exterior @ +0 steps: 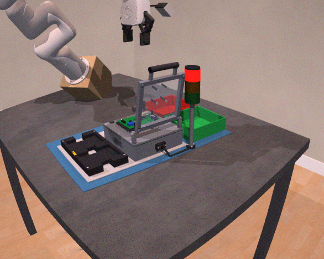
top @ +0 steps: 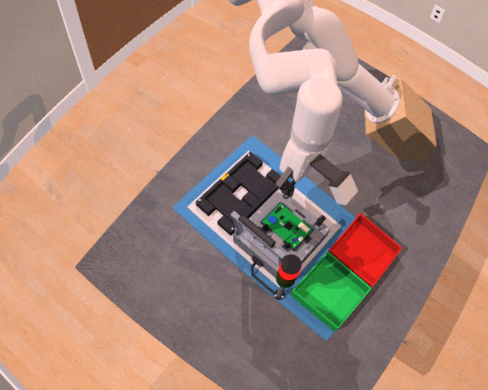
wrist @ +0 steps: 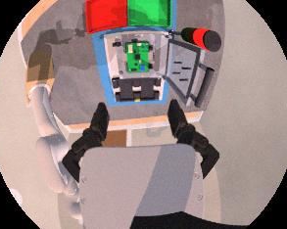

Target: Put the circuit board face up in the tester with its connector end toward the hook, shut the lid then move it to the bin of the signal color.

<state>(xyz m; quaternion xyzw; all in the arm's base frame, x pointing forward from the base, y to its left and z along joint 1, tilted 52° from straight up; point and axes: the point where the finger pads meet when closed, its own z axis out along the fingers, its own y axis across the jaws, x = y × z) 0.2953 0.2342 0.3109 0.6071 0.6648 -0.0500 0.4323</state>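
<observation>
A: Start at the front of the bench (exterior: 167,206). What's nearest?

B: On the blue mat (exterior: 73,170), the black tray (exterior: 94,156). Both pockets show only their floors, no board in them.

A: Behind that?

B: The grey tester (exterior: 145,140), with a cable from its front to the foot of the signal tower (exterior: 192,83). The tower's top band glows red; the two below are dark.

A: And the circuit board (top: 286,224)?

B: Lying face up on the tester's plate. The lid (exterior: 159,103) stands open, nearly upright, its black handle (exterior: 163,67) at the top.

A: Which end is the connector?

B: I can't make that out at this size.

A: Further back?

B: The green bin (exterior: 205,119) just behind the tower's pole, the red bin (exterior: 163,105) beside it, partly seen through the lid's frame. The two bins touch along one side.

A: The tool (exterior: 136,37)?

B: High above everything, well apart from the handle, fingers spread wide with nothing between them. From above it hangs over the tester's far edge, toward the tray end.

A: Farthest?

B: The arm's tan wooden mount (exterior: 97,76) on the bench's back corner.
</observation>
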